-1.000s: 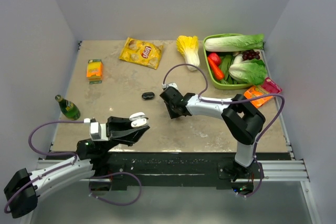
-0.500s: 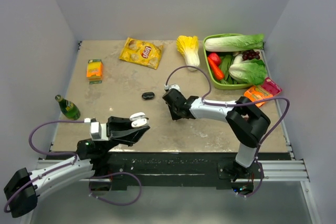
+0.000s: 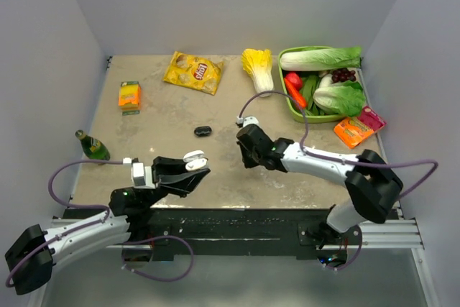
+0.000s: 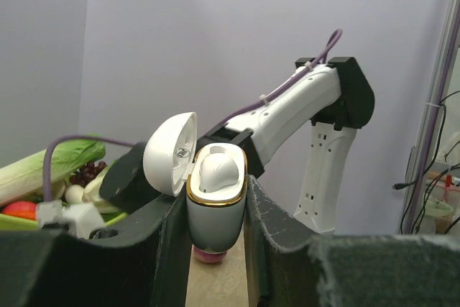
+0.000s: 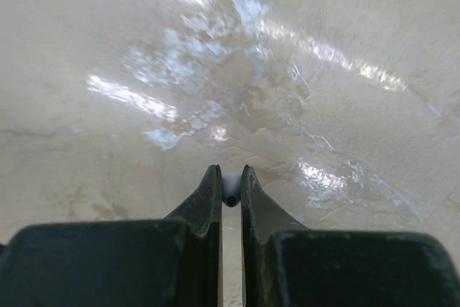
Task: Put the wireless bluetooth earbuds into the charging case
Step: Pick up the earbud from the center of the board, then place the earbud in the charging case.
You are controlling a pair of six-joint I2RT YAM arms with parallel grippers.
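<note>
Top external: near the table's [image 3: 172,116] front edge, left of centre, the left gripper [image 3: 188,170] is clamped on the white charging case [image 3: 192,163]. The case's lid is swung open. To the right, the right gripper [image 3: 244,154] is tipped down at the table top; this view does not show how its fingers stand. A small black oval item [image 3: 203,131] lies farther back between the two, its long axis running left to right.

Left wrist: the charging case stands upright between the two fingers, long axis vertical and gold-rimmed mouth facing up. The lid [image 4: 171,154] hangs open, tilted off to the left. A seated earbud [image 4: 218,169], white, sits in the mouth with its rounded end up. The right arm [image 4: 295,109] slants behind it.

Right wrist: the fingers are drawn together on a white earbud [image 5: 231,188], pinched at their tips just above the glossy table. Only a small rounded part shows, so I cannot tell which way it points.
</note>
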